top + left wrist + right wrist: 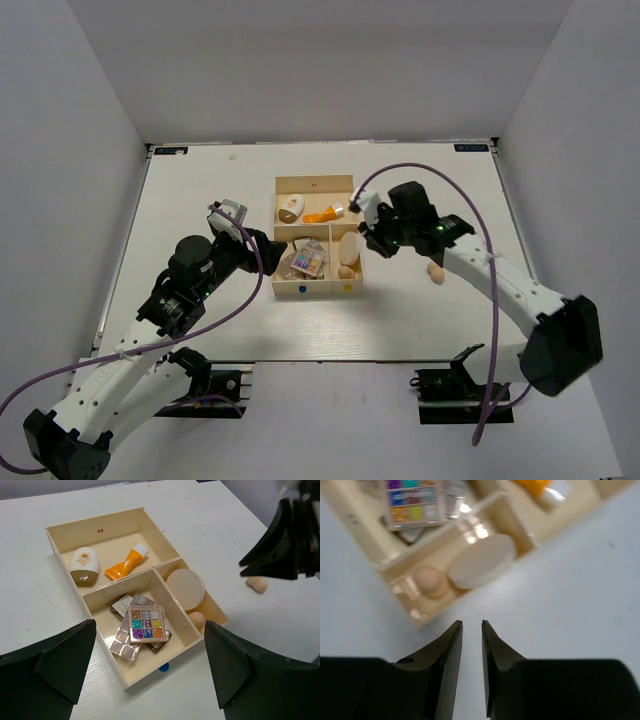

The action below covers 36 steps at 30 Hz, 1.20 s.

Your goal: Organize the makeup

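Hovering at the near-left side of the wooden tray (100, 524), the left gripper (150, 680) is spread wide, holding nothing; right gripper (471, 640) sits over bare table (200, 200) just beside the tray's small right compartment, fingers nearly together with a thin gap, nothing between them; back compartment holds a white egg-shaped bottle (84, 565) and the orange tube (126, 563); multicolour palette (146, 625) lies on other flat palettes (124, 642) in the front-left compartment; cream round pad (185, 586) and one peach sponge (197, 620) share the right compartment; second peach sponge (436, 271) lies on the table, right of the tray, apart from it.
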{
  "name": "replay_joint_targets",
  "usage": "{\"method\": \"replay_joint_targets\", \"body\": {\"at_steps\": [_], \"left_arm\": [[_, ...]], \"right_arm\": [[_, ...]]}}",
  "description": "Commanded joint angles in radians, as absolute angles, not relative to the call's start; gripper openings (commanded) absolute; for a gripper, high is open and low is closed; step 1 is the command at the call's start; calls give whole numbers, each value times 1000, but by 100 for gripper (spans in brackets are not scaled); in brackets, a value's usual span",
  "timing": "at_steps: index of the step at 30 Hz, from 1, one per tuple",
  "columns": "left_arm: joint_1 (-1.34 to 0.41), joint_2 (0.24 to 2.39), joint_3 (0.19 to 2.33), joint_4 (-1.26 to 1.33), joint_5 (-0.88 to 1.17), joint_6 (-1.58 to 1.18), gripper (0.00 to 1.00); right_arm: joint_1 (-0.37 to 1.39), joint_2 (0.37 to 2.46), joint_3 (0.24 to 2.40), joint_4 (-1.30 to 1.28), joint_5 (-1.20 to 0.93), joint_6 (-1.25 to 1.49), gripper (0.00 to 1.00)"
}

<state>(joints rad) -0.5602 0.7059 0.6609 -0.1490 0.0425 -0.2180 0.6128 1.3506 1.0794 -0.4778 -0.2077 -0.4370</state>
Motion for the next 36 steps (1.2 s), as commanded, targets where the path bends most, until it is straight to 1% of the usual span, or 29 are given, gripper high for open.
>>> {"method": "replay_joint_targets", "body": {"at_steps": [1, 2, 3, 5, 6, 8, 11, 14, 19, 25, 27, 28, 30, 31, 33, 34, 35, 36], "left_arm": [[-557, 698, 653, -133, 60, -216, 98], [-557, 696, 653, -133, 60, -216, 98], [-557, 696, 653, -133, 61, -216, 98], [-557, 698, 653, -133, 60, -216, 98], [-557, 696, 653, -135, 57, -218, 98], [-557, 696, 652, -136, 52, -218, 98], [-557, 701, 653, -140, 49, -218, 98], [-557, 695, 653, -140, 48, -216, 98], [-557, 692, 652, -137, 48, -218, 98], [-557, 692, 653, -140, 49, -218, 98], [-557, 689, 653, -138, 48, -218, 98], [-557, 692, 653, -138, 48, -218, 98], [-557, 692, 653, -138, 48, -218, 98], [-557, 692, 652, -138, 48, -218, 98], [-557, 693, 653, -138, 46, -218, 98], [-557, 692, 652, -138, 48, -218, 98], [-557, 695, 653, -137, 49, -216, 98], [-557, 695, 653, -137, 49, -218, 98]], "right_arm": [[539, 1284, 1016, -393, 61, -333, 29], [511, 1284, 1003, -412, 81, -324, 32], [493, 1287, 979, -422, 93, -308, 39], [432, 1284, 951, -428, 126, -290, 55], [413, 1281, 924, -420, 130, -287, 66], [346, 1284, 908, -423, 133, -288, 74], [249, 1319, 888, -419, 106, -314, 74], [171, 1399, 876, -425, 72, -333, 72], [129, 1428, 850, -414, 12, -342, 70], [97, 1496, 853, -443, -104, -360, 63], [92, 1508, 857, -443, -133, -365, 58], [89, 1519, 864, -445, -138, -367, 51], [87, 1522, 870, -448, -153, -370, 42], [86, 1520, 873, -452, -159, -371, 30], [86, 1505, 880, -457, -181, -383, 20], [90, 1473, 884, -459, -186, -388, 11], [100, 1450, 887, -463, -205, -411, 7], [106, 1430, 894, -469, -224, -425, 6]]}}
